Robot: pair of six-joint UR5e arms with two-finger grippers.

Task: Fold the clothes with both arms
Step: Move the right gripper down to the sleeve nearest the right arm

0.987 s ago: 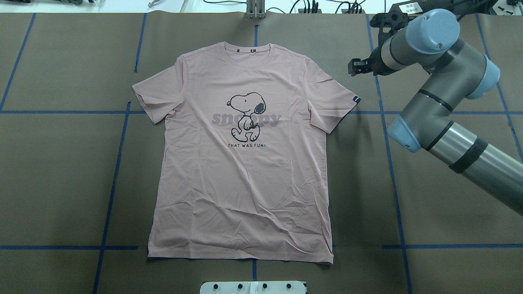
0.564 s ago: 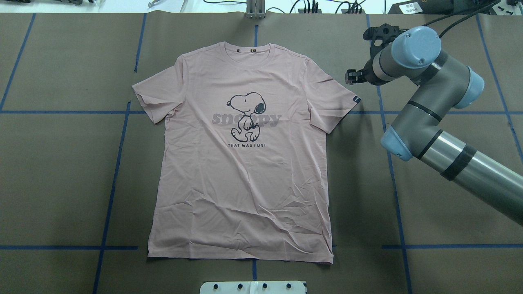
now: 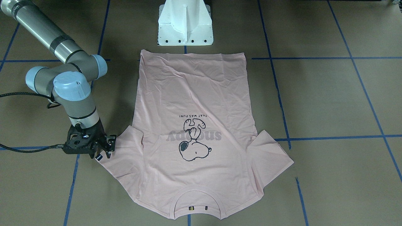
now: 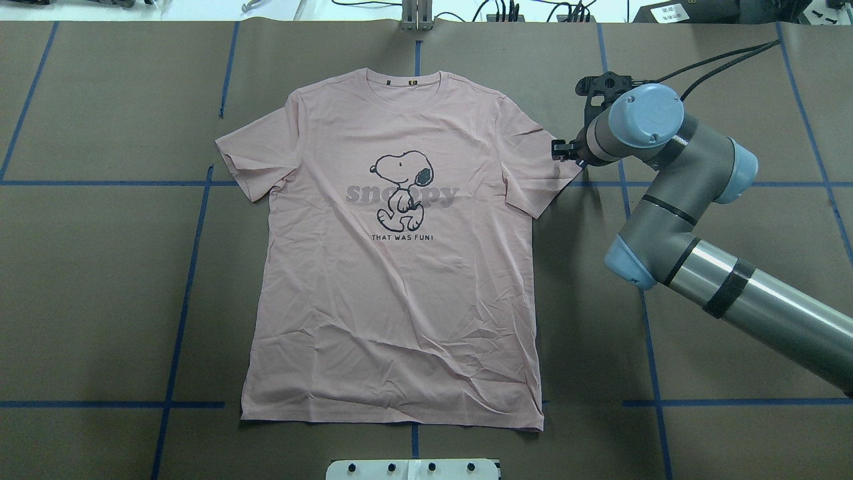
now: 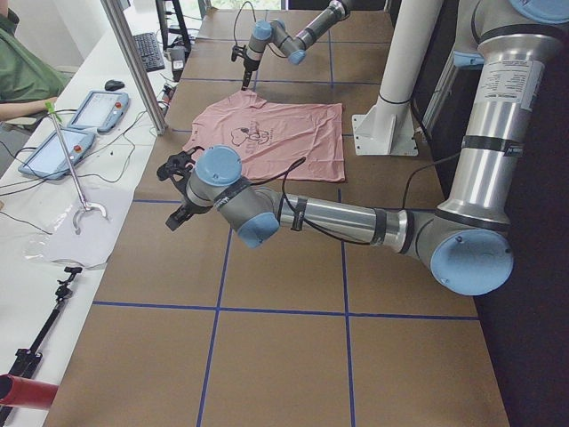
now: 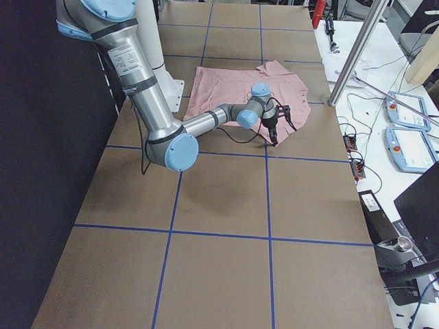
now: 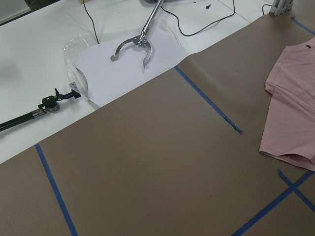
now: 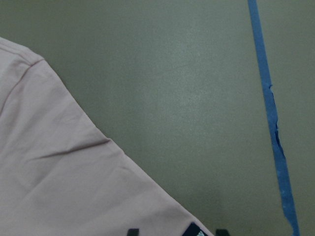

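The pale pink T-shirt (image 4: 400, 280) lies flat on the brown table, dog print up, collar toward the far side. It also shows in the front-facing view (image 3: 194, 94) and the right wrist view (image 8: 59, 177). My right gripper (image 4: 565, 152) hangs low over the tip of the shirt's right sleeve, beside its small dark label (image 3: 99, 157). Its jaws stand open and empty, one fingertip (image 8: 132, 231) on each side of the sleeve corner. My left gripper (image 5: 178, 191) shows only in the exterior left view, off to the shirt's left above bare table; I cannot tell whether it is open.
The white pedestal (image 3: 185, 25) stands just behind the shirt's hem. Blue tape lines (image 4: 180, 320) cross the brown table cover. A white side table (image 7: 123, 69) with a metal grabber tool, tablets and cables runs along the far edge, with a person seated there (image 5: 18, 71).
My right arm has swung in toward the shirt. Its gripper has moved from beyond the right sleeve to the sleeve's tip. The shirt has not moved.
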